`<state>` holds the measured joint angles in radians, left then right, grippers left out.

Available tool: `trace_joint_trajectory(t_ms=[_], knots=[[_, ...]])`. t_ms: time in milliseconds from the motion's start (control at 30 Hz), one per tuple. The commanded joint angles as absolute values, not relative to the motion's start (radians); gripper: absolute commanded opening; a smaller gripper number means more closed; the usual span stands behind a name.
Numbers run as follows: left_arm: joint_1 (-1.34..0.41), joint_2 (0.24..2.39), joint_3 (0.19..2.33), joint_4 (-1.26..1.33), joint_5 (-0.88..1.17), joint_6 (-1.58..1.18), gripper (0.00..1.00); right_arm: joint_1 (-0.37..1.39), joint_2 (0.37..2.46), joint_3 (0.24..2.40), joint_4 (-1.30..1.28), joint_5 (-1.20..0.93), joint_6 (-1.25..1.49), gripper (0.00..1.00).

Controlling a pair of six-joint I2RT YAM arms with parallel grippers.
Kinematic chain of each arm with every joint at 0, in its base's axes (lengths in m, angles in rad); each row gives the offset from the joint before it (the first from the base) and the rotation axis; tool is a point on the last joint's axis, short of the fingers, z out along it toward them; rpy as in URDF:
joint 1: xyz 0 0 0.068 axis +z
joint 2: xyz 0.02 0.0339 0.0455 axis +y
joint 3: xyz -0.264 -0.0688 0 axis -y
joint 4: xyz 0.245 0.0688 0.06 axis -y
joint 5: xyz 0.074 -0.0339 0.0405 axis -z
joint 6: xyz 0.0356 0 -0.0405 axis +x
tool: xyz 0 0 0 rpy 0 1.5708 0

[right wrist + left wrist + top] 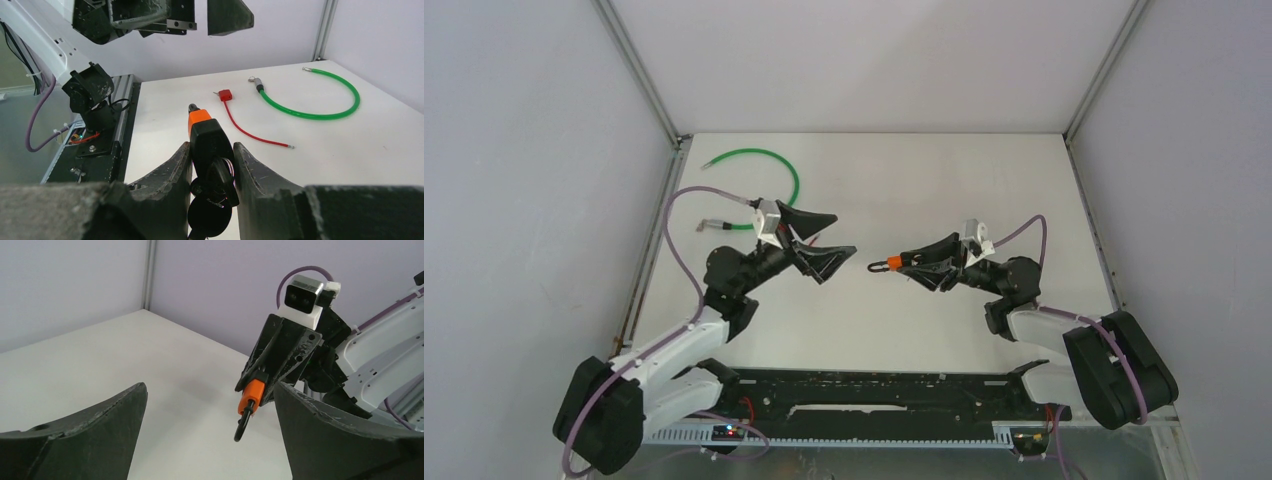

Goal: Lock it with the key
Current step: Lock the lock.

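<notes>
From above: the right gripper (911, 262) is clamped on the lock (894, 264), holding it out level above the table (944, 180) toward the left gripper (842, 235), whose jaws gape wide. It's offered up, I'd say, so the other arm can reach it. The green cable (776, 160) lies well apart at the back.

Left wrist: its fingers (95, 425) frame the lock, with an orange collar and a black loop dangling off the end.

Right wrist: black body pinched between both pads, orange tip forward, keys (210, 207) hanging beneath. A red cable (252, 131) lies beyond.
</notes>
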<state>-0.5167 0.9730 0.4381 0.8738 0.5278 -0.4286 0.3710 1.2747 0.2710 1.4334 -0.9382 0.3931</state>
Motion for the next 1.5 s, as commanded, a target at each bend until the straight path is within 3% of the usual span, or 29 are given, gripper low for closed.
trace_joint_trajectory(t_ms=[0,100,267,467,667,800,1467], knots=[[-0.475,1.05,0.416,1.075,0.638,-0.539,1.0,0.371,1.257,0.29,1.518,-0.908,0.401,0.0],[-0.477,1.103,0.411,1.14,0.734,-0.503,1.0,0.367,1.256,0.29,1.517,-0.9,0.409,0.0],[-0.478,1.193,0.334,1.481,0.811,-0.499,1.0,0.362,1.261,0.293,1.517,-0.892,0.424,0.0],[-0.494,1.181,0.37,1.273,0.861,-0.33,1.0,0.363,1.257,0.295,1.518,-0.871,0.444,0.0],[-0.627,1.043,0.463,0.627,0.708,0.12,1.0,0.373,1.261,0.298,1.517,-0.844,0.463,0.0],[-0.63,1.073,0.443,0.742,0.719,0.053,1.0,0.382,1.268,0.301,1.518,-0.851,0.46,0.0],[-0.639,1.15,0.491,0.706,0.681,0.032,1.0,0.407,1.286,0.314,1.518,-0.876,0.456,0.0]])
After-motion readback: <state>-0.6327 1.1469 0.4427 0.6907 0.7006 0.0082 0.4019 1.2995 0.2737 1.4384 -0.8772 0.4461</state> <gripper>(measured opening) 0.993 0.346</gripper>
